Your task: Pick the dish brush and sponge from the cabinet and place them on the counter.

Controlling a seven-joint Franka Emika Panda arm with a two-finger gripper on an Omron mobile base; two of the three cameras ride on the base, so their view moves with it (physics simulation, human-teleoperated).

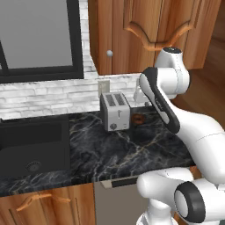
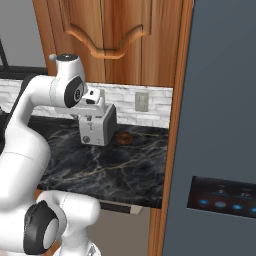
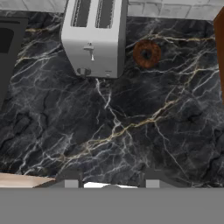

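Cabinet (image 1: 132, 30), top centre of the left base frame, is shut, presumably hiding light brush and soft sponge; grip brush mid-handle. Gripper (image 3: 109, 181) empty, gap unclear.

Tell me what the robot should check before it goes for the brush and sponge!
1. Cabinet door open: not ok, it is shut, with the knob untouched.
2. Brush and sponge seen: cannot tell, hidden behind the door.
3. Gripper empty: ok, nothing between its fingertips.
4. Room on the counter: ok, bare marble in front of the toaster.
5. Brown ring out of the way: ok, it lies beside the toaster.
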